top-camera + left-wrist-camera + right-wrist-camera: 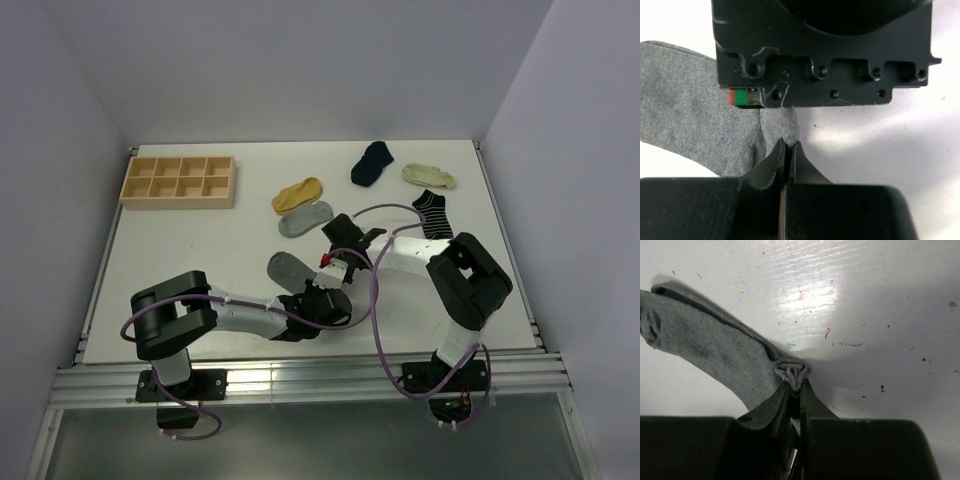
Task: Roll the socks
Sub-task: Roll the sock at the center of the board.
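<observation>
A dark grey sock (287, 270) lies flat near the table's middle, and both grippers meet at its right end. In the right wrist view my right gripper (796, 386) is shut on the sock's (715, 347) bunched edge, which sticks out between the tips as a small fold. In the left wrist view my left gripper (788, 150) is shut right at the edge of the same sock (695, 115), pinching a thin bit of it. The right gripper's black body (825, 55) hangs just beyond it. From above, the left gripper (322, 287) sits just below the right gripper (334, 268).
A mustard-yellow sock (298, 192) and a light grey sock (305, 219) lie behind the grippers. A navy sock (372, 162), a cream sock (428, 176) and a striped sock (433, 213) lie at the back right. A wooden compartment tray (178, 181) stands at the back left.
</observation>
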